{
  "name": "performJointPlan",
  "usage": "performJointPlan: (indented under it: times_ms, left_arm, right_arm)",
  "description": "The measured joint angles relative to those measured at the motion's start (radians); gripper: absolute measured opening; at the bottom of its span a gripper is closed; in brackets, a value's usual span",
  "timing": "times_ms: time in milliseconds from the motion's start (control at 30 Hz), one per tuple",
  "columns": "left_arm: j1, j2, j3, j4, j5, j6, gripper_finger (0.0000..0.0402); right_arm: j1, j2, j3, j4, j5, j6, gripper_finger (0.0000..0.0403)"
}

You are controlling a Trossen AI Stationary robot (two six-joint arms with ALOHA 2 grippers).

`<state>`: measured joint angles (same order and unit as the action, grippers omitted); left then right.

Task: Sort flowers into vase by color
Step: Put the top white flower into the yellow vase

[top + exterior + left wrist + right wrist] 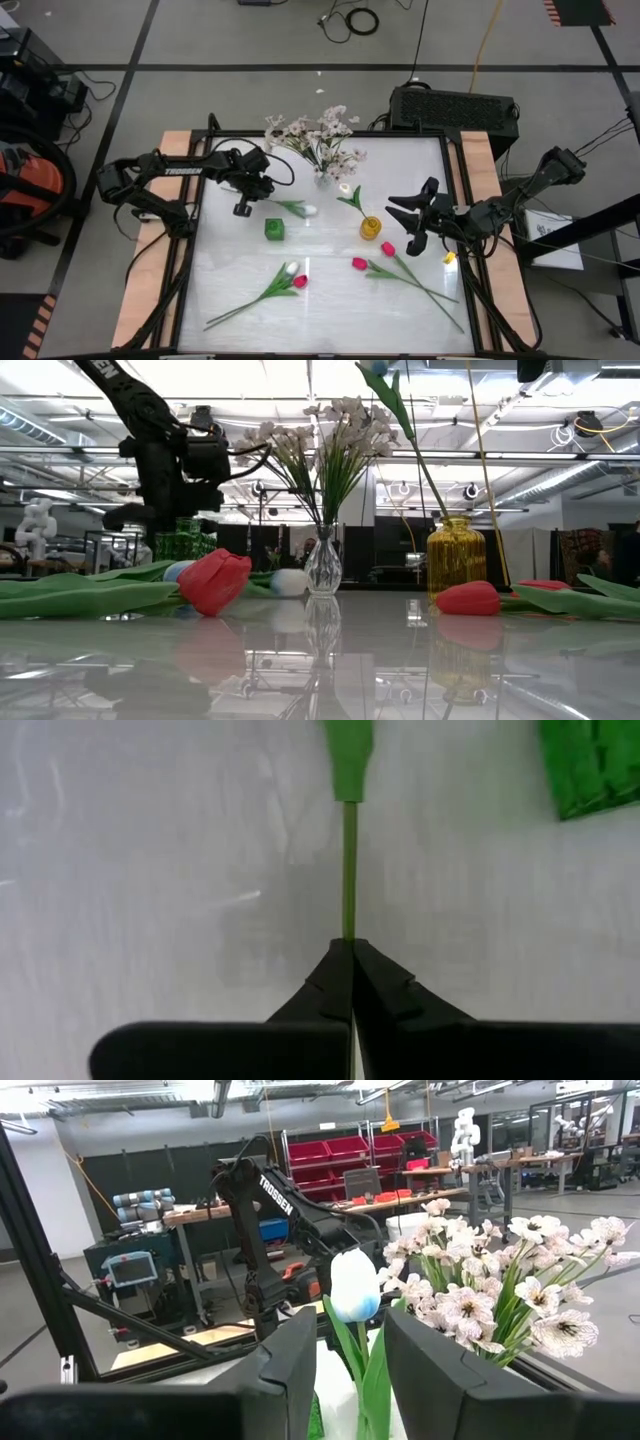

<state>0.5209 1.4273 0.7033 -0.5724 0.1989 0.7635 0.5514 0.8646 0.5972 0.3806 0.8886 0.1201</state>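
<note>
A white tulip (296, 208) lies on the table with its bloom (290, 582) pointing right. My left gripper (243, 206) is over its bare stem and shut on it. Another white tulip (355, 1285) stands in the yellow vase (371, 228). My right gripper (402, 211) hovers just right of that vase, open, and the tulip shows beyond the gap between its fingers. Pale blossom sprays (318, 135) stand in the clear vase (323, 565). Two pink tulips (387, 248) lie near the right gripper. A white and a pink tulip (294, 275) lie nearer the front. My left gripper pinches the white tulip's thin bare stem (348, 925) partway along, between the tips of its two shut fingers (330, 985). The fingers come from above, and the stem runs straight out from their tips. The leaf (348, 760) and bloom lie on the table.
A square green vase (274, 229) stands just right of the left gripper and shows in the left wrist view as the green vase (590, 765). The three vases cluster at the table's middle. Wooden rails run along both table sides, and a black box (452, 108) sits beyond the far edge.
</note>
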Motion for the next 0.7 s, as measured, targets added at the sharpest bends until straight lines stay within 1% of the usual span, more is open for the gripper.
performJointPlan:
  times_ms: [233, 400, 567, 700]
  left_arm:
    - [-0.012, -0.002, 0.001, 0.005, 0.003, -0.005, 0.0001]
    - [-0.015, -0.031, 0.002, 0.005, 0.004, -0.026, 0.0001]
    - [-0.044, -0.098, 0.003, -0.001, 0.007, -0.026, 0.0001]
    - [-0.077, -0.176, 0.003, -0.032, 0.007, -0.026, 0.0001]
  right_arm:
    - [0.0, 0.0, 0.0, -0.017, 0.0, 0.017, 0.0112]
    - [0.0, 0.0, 0.0, -0.017, 0.001, 0.018, 0.0112]
    - [0.0, 0.0, 0.0, -0.017, 0.001, 0.018, 0.0112]
    - [0.0, 0.0, 0.0, -0.018, 0.003, 0.018, 0.0112]
